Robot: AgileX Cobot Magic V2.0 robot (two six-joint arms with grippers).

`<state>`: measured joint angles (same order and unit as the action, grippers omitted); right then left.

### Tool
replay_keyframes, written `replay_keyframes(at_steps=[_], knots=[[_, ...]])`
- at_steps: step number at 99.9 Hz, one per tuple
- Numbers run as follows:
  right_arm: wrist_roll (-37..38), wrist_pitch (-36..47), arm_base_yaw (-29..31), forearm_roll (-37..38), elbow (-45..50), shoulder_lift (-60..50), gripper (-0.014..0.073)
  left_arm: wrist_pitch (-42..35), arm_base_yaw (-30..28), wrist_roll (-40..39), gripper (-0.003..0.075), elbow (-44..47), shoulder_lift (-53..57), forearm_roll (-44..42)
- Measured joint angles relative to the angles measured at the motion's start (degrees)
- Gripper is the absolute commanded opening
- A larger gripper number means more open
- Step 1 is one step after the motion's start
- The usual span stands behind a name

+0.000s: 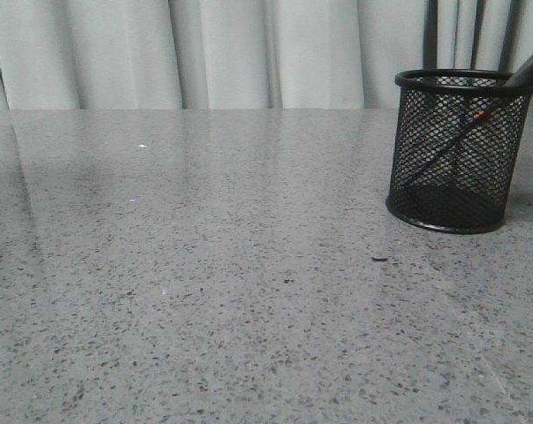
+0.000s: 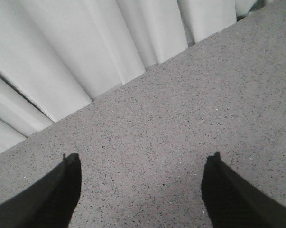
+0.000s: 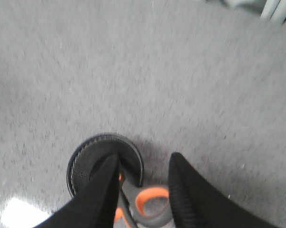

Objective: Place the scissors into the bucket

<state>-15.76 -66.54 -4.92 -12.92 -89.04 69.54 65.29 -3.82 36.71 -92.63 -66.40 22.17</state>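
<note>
Curtained lab bench [image 1: 204,265], speckled grey

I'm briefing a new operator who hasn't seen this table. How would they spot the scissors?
Find the black mesh bucket on the speckled table's right side. The scissors lean inside it, handle above the rim: grey loops lined orange, nothing else there coloured.

Bucket [image 1: 461,150] stood on table [image 1: 204,291], far right side. Scissors [image 1: 478,119] leaned inside bucket, handles above rim. Curtain [image 1: 204,53] hung behind table.

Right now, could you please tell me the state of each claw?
Left claw: open, empty.
Right claw: open, empty, above the bucket.
</note>
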Motion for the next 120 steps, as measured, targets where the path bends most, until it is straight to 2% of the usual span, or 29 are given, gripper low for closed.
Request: replay_keyframes(at_steps=[8,15,25,33,36,53,67,90,104,120], knots=[[0.0,2.0,0.0,-0.4,0.0,-1.4,0.0213,0.0,0.0,0.0,0.0444,0.0,0.0,0.1],[0.0,3.4,0.0,-1.2,0.0,-2.2,0.0179,0.0,0.0,0.0,0.0349,0.0,0.0,0.1],[0.0,5.1,0.0,-2.7,0.0,-3.0,0.0073,0.0,0.0,0.0,0.0146,0.0,0.0,0.7],[0.0,6.8,0.0,-4.1,0.0,-3.5,-0.0047,0.1,0.0,0.0,-0.0025,0.0,0.0,1.5],[0.0,7.8,0.0,-4.5,0.5,-4.0,-0.0078,0.5,0.0,0.0,-0.0020,0.0,0.0,1.8],[-0.2,18.1,0.0,-6.1,7.8,-8.6,-0.0069,-0.2,0.0,0.0,-0.0021,2.2,1.2,4.7],[-1.2,30.5,0.0,-6.2,19.4,-15.0,-0.0069,-8.8,0.0,0.0,-0.0020,10.3,6.4,6.2],[-2.1,49.6,0.0,-6.4,41.9,-27.2,-0.0069,-32.8,0.0,0.3,-0.0020,34.8,23.0,7.4],[-2.1,56.1,0.0,-6.4,54.9,-35.5,-0.0069,-41.4,0.0,2.3,-0.0020,51.1,34.6,7.7],[-2.1,60.3,0.0,-6.4,67.6,-45.5,-0.0069,-46.4,0.0,4.4,-0.0020,66.7,48.2,9.1]])
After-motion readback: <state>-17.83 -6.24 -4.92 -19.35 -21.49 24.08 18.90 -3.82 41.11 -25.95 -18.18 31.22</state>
